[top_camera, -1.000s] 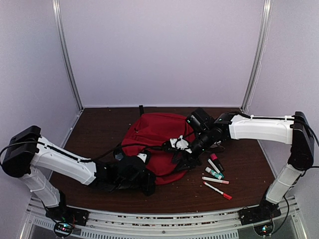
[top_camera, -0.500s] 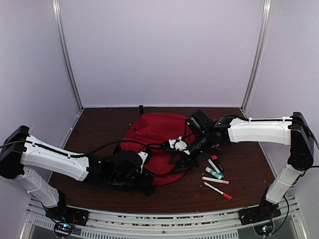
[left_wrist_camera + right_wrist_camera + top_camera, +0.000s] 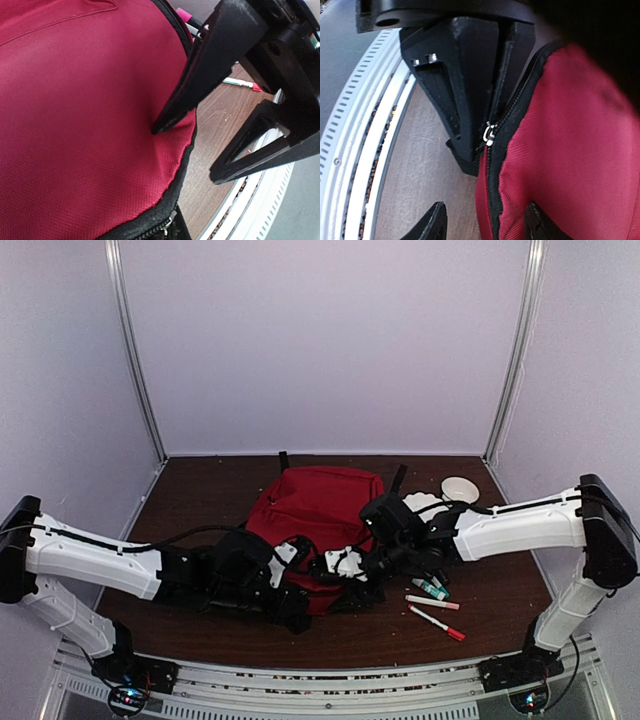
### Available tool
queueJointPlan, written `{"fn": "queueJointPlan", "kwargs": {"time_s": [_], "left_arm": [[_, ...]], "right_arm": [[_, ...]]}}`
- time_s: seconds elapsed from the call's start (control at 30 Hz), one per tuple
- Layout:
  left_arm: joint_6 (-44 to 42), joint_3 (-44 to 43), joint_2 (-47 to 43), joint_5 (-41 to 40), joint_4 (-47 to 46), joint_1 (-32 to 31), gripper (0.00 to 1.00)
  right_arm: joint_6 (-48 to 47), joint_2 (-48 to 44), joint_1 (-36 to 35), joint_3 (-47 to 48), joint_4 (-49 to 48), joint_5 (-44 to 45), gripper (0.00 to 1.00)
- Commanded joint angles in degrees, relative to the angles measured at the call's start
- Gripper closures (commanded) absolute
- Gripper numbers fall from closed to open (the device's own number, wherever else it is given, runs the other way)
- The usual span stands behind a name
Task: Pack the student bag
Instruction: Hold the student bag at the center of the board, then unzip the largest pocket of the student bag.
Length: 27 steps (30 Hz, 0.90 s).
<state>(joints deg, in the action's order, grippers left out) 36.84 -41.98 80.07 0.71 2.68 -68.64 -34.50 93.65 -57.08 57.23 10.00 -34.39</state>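
The student bag [image 3: 315,505], a big red backpack with black zips, lies mid-table. My left gripper [image 3: 305,590] is at its near edge, shut on the metal zip pull [image 3: 489,134]; in the right wrist view its black fingers [image 3: 465,100] pinch that pull. My right gripper [image 3: 485,222] is open and straddles the same zipped edge just beside it. One of its fingertips [image 3: 160,125] presses on the red fabric while the other [image 3: 220,175] hangs over the wood. The inside of the bag is hidden.
Several markers [image 3: 433,595] lie on the brown table to the right of the bag, one with a red cap [image 3: 437,622] nearest the front. A white round object [image 3: 460,488] sits at the back right. The perforated white rail [image 3: 365,150] runs along the table's near edge.
The right gripper has come down to the bag's near edge and opened wider. The left gripper has risen a little, still shut. The right arm's move has uncovered the white round object.
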Motion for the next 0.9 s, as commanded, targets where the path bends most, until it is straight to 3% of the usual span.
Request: {"fn": "queueJointPlan", "kwargs": {"time_s": [0.0, 0.17, 0.3, 0.6, 0.87], "left_arm": [[-1.8, 0.0, -2.9, 3.7, -6.2, 0.1, 1.0], [-1.7, 0.6, -3.7, 4.5, -6.6, 0.6, 1.0], [-1.7, 1.3, -4.3, 4.7, -5.9, 0.7, 1.0], [-4.8, 4.3, -9.3, 3.5, 6.0, 0.9, 1.0], [-2.8, 3.7, -14.1, -8.1, 19.3, 6.9, 1.0]], "right_arm": [[1.4, 0.2, -1.7, -0.6, -3.8, 6.5, 0.49], [1.3, 2.5, -2.7, 1.1, -2.5, 8.8, 0.7], [-0.2, 3.6, -2.7, 2.0, -0.4, 10.0, 1.0], [-0.5, 4.3, 3.2, 3.1, 5.4, 14.1, 1.0], [-8.1, 0.5, 3.9, -2.5, 7.4, 17.4, 1.0]]}}
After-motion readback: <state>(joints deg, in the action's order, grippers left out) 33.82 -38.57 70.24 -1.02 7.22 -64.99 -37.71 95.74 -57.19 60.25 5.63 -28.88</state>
